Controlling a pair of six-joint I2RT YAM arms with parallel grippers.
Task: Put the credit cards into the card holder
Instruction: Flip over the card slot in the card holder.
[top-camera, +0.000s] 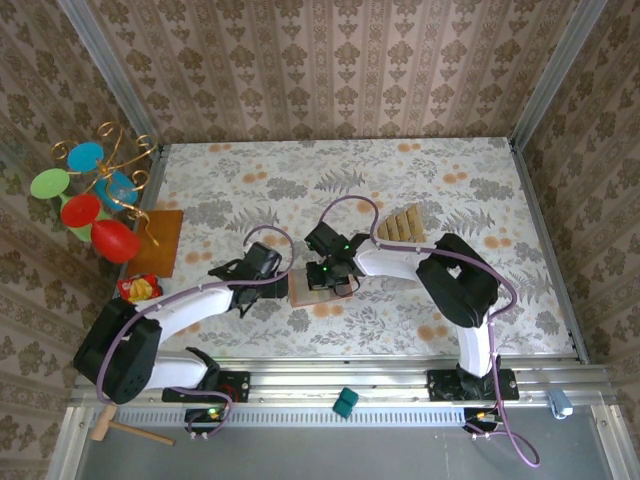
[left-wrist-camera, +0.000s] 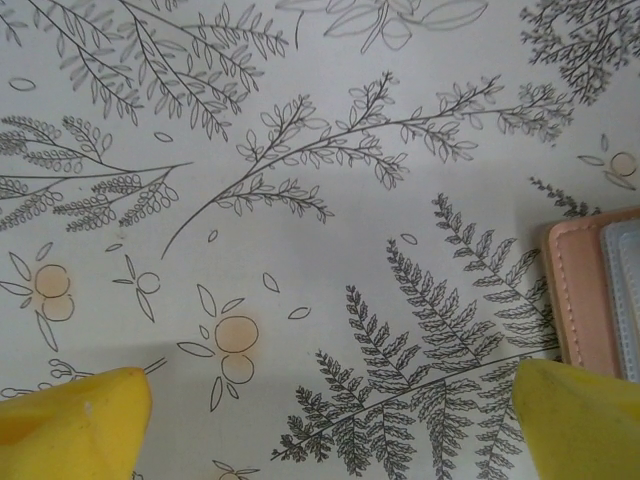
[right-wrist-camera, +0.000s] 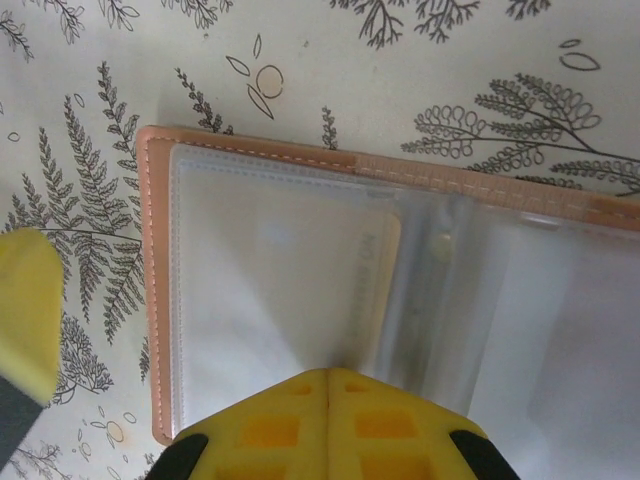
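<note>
The right gripper (right-wrist-camera: 330, 395), its 2 yellow fingers pressed together, sits at the near edge of the small reddish-brown leather-like folding card holder (right-wrist-camera: 150, 300), which lies open, clear sleeves up. 1 pale tan card (right-wrist-camera: 340, 270) seems to lie inside a sleeve just beyond the fingertips; whether they grip it is unclear. Push it flat along the pocket. The left gripper (left-wrist-camera: 325, 430), fingers wide apart, hovers just beside the holder's edge and could pin it. Remaining tan-gold credit cards (top-camera: 400, 222) lie fanned nearby.

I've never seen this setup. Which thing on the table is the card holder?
On the floral table, look toward the near edge, left of centre. The card holder lies open beneath the right gripper: pinkish-tan stitched cover with clear sleeves, unlike the fanned tan cards farther back.
</note>
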